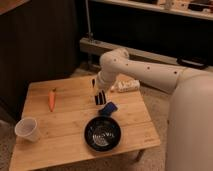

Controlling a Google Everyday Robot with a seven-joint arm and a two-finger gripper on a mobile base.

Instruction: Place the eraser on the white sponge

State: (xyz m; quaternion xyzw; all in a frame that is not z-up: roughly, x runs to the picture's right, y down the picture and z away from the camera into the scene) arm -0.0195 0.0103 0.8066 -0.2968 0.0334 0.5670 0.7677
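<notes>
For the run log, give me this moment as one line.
gripper: shut on eraser, over table | white sponge: bare, between eraser and pan | placement: not yet done

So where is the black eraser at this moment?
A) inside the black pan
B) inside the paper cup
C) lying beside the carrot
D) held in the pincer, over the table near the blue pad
D: the pincer is shut on the eraser above the table, just up and left of the white sponge, which looks blue; the eraser does not yet rest on it.
</notes>
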